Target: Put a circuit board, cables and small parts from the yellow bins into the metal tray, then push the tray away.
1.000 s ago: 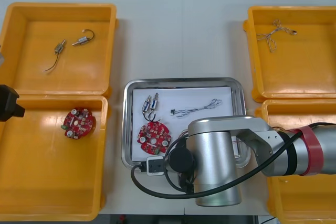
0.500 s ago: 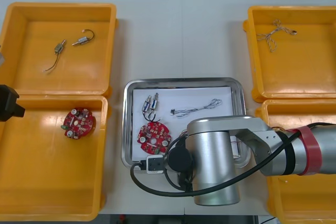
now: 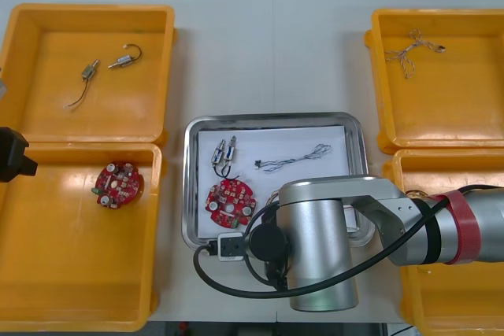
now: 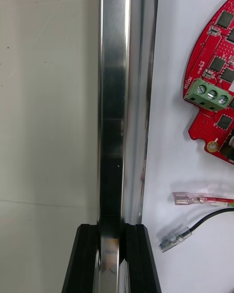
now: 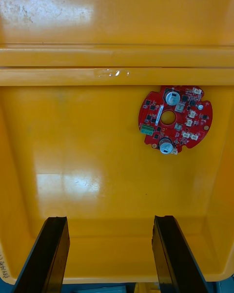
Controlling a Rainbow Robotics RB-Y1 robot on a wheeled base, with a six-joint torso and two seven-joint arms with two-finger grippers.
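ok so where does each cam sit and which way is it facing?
Front: above the arms, looking steeply down at the table; the right arm crosses the metal tray.
Right wrist: on that wrist, looking along the tray's rim; the right end effector is shut on it.
Left wrist: on that wrist, looking into a yellow bin; the left end effector is open, with a circuit board beyond its fingers.
Shared: front and left wrist both show that board.

1. Reaches in from the right side with the right arm (image 3: 441,230), red-banded forearm lying crosswise, thick silver wrist (image 3: 319,253) turned down.
2. Clamps with the right gripper (image 4: 111,227): black fingers (image 4: 87,259) drawn close, parted just by the rim of the metal tray (image 4: 114,102) between them.
3. Holds the left gripper (image 5: 109,218) out at the left edge, pointing down, fingers spread wide, gripping nothing.
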